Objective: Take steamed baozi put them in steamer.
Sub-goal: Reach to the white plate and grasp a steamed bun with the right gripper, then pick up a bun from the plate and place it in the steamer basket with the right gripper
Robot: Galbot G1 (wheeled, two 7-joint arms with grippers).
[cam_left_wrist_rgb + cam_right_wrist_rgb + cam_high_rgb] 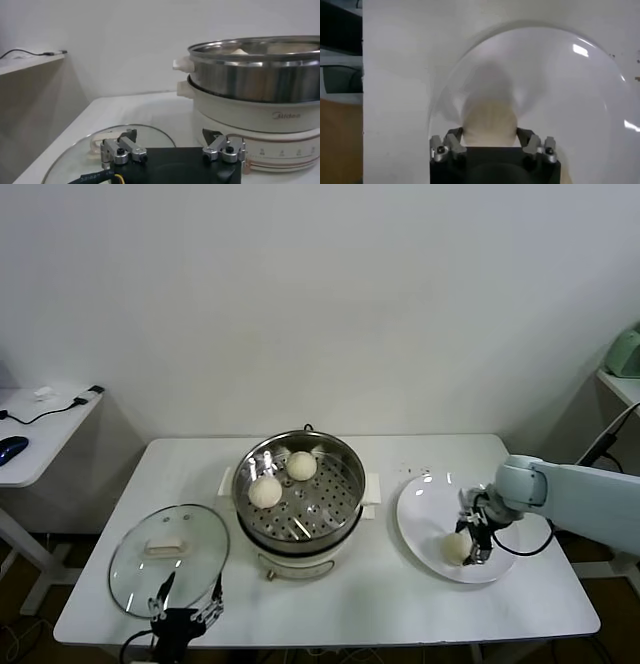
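Observation:
The steamer [345, 474] stands mid-table, a shiny steel pot on a cream base; it also shows in the left wrist view [260, 75]. Two cream-white baozi lie on its perforated tray, one at the front left [265, 492] and one farther back [302, 465]. Another baozi [457, 547] sits on the white plate [425, 514] at the right. My right gripper [468, 546] is down on the plate, its fingers against both sides of this baozi [489, 122]. My left gripper [187, 592] is open and empty at the table's front left edge.
A round glass lid [168, 559] with a cream knob lies flat left of the steamer, just beyond my left gripper [170, 134]. A side table [40, 429] with cables stands at the far left. The table's front edge runs close below the plate.

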